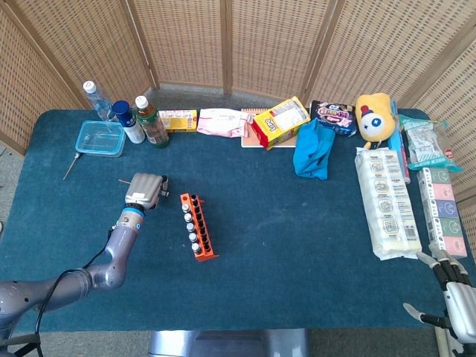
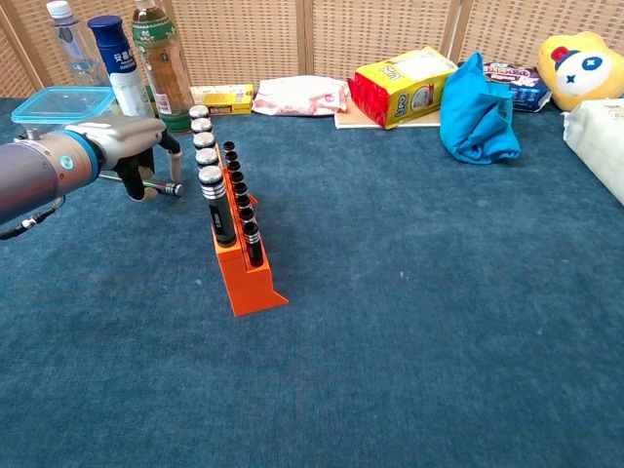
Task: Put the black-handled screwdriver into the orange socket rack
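Note:
The black-handled screwdriver (image 2: pixel 166 187) lies flat on the blue cloth just left of the orange socket rack (image 2: pixel 246 276). My left hand (image 2: pixel 125 144) hangs over it, with fingers reaching down on either side of the handle; the handle still lies on the cloth. In the head view the left hand (image 1: pixel 144 191) covers nearly all of the screwdriver, beside the orange socket rack (image 1: pixel 207 253). The rack holds a row of upright sockets and bits. My right hand (image 1: pixel 455 295) rests at the table's near right corner, fingers apart and holding nothing.
Bottles (image 1: pixel 151 121) and a clear lidded box (image 1: pixel 100 137) stand at the back left, with a thin metal tool (image 1: pixel 71 166) near them. Snack packs (image 1: pixel 281 123), a blue cloth (image 1: pixel 313 149), a yellow plush toy (image 1: pixel 375 113) and long packets (image 1: pixel 387 202) fill the back and right.

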Controlling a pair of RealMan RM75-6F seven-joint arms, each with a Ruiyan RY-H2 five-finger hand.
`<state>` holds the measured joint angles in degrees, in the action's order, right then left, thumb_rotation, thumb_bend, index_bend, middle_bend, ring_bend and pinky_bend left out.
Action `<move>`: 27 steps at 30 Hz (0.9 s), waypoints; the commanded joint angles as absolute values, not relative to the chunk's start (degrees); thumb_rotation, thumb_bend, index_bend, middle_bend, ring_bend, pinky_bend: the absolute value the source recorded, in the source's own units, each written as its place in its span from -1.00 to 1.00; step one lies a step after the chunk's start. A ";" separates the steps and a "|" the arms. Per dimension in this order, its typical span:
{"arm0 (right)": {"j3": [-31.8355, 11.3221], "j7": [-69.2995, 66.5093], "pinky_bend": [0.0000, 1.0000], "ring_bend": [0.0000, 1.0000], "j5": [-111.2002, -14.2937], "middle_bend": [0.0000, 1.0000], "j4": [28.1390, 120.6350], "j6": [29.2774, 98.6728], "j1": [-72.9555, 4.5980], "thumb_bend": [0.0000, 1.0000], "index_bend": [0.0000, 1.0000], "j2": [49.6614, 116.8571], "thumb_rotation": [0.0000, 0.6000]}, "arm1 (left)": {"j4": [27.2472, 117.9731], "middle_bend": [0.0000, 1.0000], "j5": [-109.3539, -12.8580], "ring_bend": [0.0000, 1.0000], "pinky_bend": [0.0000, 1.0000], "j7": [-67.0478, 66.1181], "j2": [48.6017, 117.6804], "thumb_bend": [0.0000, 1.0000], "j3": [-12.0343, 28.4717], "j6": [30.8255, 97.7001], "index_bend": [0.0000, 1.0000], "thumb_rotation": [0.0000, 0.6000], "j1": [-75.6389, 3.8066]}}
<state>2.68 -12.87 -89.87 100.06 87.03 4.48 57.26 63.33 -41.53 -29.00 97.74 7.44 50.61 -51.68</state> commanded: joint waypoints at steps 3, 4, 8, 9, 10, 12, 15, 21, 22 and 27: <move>2.72 -12.93 -1.00 -1.00 -89.92 -0.88 100.11 86.98 4.45 -1.00 -0.67 57.21 1.00 | 62.92 1.00 -41.77 1.00 1.00 -29.77 98.35 -0.26 8.15 50.67 -0.11 1.00 -51.60; 2.75 -12.93 -1.00 -1.00 -89.93 -0.88 100.12 86.96 4.45 -1.00 -0.67 57.20 1.00 | 62.78 1.00 -41.87 1.00 1.00 -30.00 98.47 -0.26 8.30 50.70 -0.11 1.00 -51.58; 2.77 -12.96 -1.00 -1.00 -89.88 -0.88 100.14 86.82 4.40 -1.00 -0.67 57.17 1.00 | 62.26 1.00 -42.42 1.00 1.00 -30.64 98.88 -0.26 8.63 50.77 -0.11 1.00 -51.54; 2.78 -12.99 -1.00 -1.00 -89.83 -0.88 100.13 86.75 4.38 -1.00 -0.67 57.16 1.00 | 62.14 1.00 -42.56 1.00 1.00 -30.89 98.97 -0.26 8.66 50.78 -0.11 1.00 -51.55; 2.75 -13.00 -1.00 -1.00 -89.74 -0.88 100.12 86.68 4.35 -1.00 -0.67 57.16 1.00 | 61.96 1.00 -42.80 1.00 1.00 -31.23 99.09 -0.26 8.66 50.83 -0.11 1.00 -51.55; 2.73 -13.00 -1.00 -1.00 -89.67 -0.88 100.13 86.63 4.33 -1.00 -0.67 57.15 1.00 | 61.64 1.00 -43.10 1.00 1.00 -31.69 99.33 -0.26 8.64 50.93 -0.11 1.00 -51.48; 2.76 -13.05 -1.00 -1.00 -89.66 -0.88 100.15 86.55 4.31 -1.00 -0.67 57.11 1.00 | 60.93 1.00 -43.77 1.00 1.00 -32.23 99.83 -0.26 8.45 50.97 -0.11 1.00 -51.25; 2.74 -13.21 -1.00 -1.00 -89.60 -0.88 100.16 86.55 4.30 -1.00 -0.67 57.05 1.00 | 60.07 1.00 -44.72 1.00 1.00 -32.40 100.49 -0.26 8.75 50.82 -0.11 1.00 -50.77; 2.75 -13.25 -1.00 -1.00 -89.61 -0.88 100.16 86.56 4.31 -1.00 -0.67 57.04 1.00 | 59.97 1.00 -44.88 1.00 1.00 -32.44 100.59 -0.26 8.89 50.83 -0.11 1.00 -50.72; 2.73 -13.41 -1.00 -1.00 -89.65 -0.88 100.14 86.68 4.34 -1.00 -0.67 57.00 1.00 | 59.89 1.00 -45.60 1.00 1.00 -32.52 100.88 -0.26 9.37 50.93 -0.11 1.00 -50.65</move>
